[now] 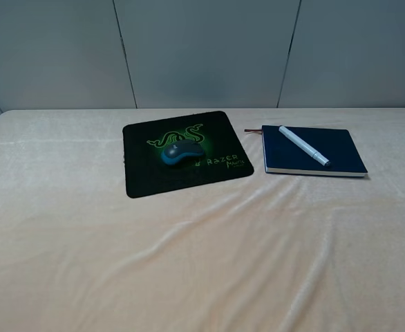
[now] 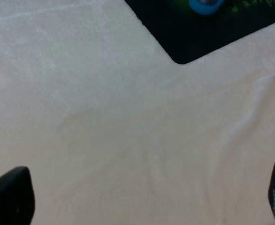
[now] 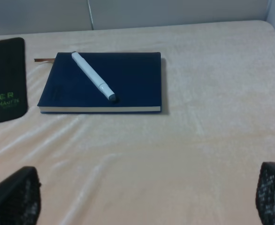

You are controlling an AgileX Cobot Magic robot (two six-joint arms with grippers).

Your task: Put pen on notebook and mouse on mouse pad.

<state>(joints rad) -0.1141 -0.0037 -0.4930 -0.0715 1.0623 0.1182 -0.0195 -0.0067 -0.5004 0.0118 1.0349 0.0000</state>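
Observation:
The white pen (image 1: 303, 146) lies diagonally on the dark navy notebook (image 1: 337, 151), also seen as pen (image 3: 93, 76) on notebook (image 3: 128, 77) in the right wrist view. The grey and teal mouse (image 1: 182, 153) rests on the black mouse pad (image 1: 144, 176) with green RAZER lettering. In the left wrist view only a corner of the mouse pad (image 2: 189, 37) and the mouse's blue edge (image 2: 205, 5) show. My left gripper (image 2: 142, 197) is open over bare cloth. My right gripper (image 3: 147, 197) is open, well back from the notebook. Neither arm shows in the exterior high view.
A wrinkled cream cloth (image 1: 202, 256) covers the whole table. Grey wall panels (image 1: 202, 48) stand behind the table's far edge. A reddish ribbon bookmark (image 1: 251, 130) sticks out from the notebook toward the mouse pad.

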